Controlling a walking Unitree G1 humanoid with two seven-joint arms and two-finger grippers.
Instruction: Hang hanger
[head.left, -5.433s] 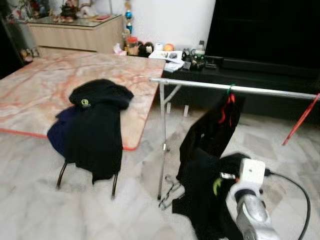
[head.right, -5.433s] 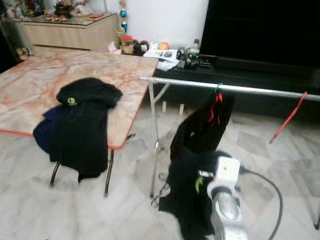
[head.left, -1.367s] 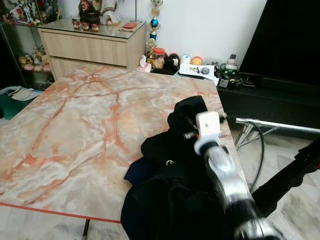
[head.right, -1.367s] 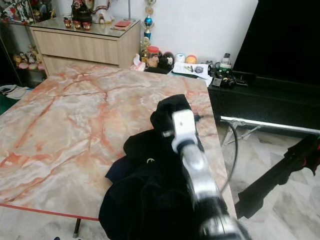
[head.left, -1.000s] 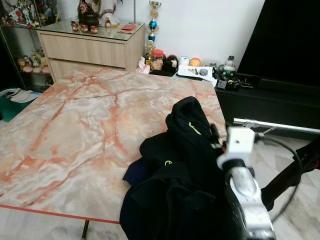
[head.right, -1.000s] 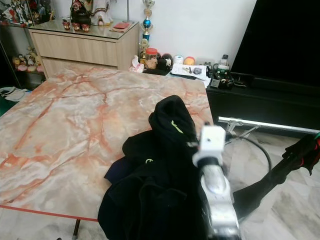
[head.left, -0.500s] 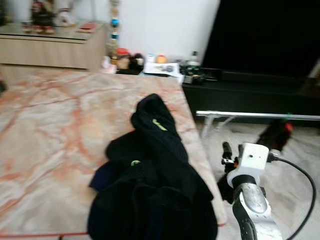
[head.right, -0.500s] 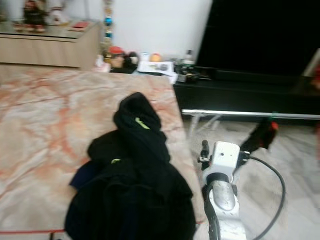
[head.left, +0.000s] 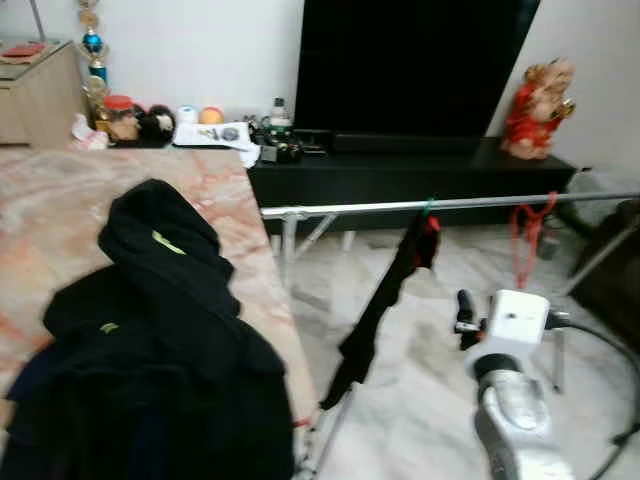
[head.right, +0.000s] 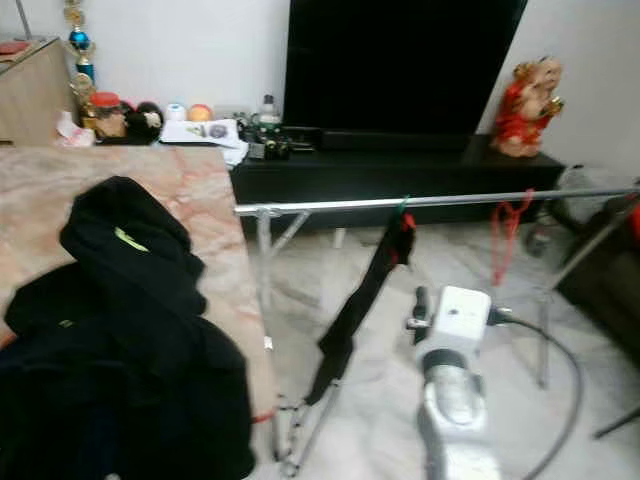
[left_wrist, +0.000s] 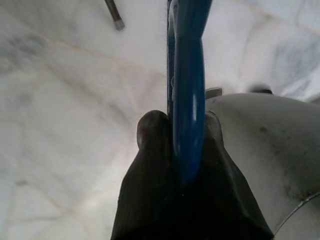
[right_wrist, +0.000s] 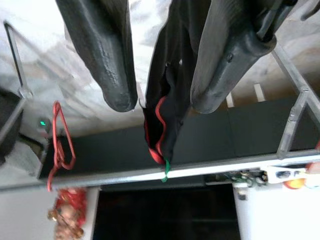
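A heap of black clothes (head.left: 150, 340) is lying on the marble table (head.left: 40, 215) at the left. The left pincer (left_wrist: 172, 130) is clamping a blue hanger (left_wrist: 186, 75) between its closed fingers above the pale floor (left_wrist: 65, 115). Further right, a black garment (head.left: 385, 290) is hanging from the metal rail (head.left: 340, 208), and a red hanger (head.left: 527, 235) is dangling on the same rail. The right pincer (right_wrist: 162, 105) is hovering near the garment, its fingers (right_wrist: 107, 55) spread apart and empty.
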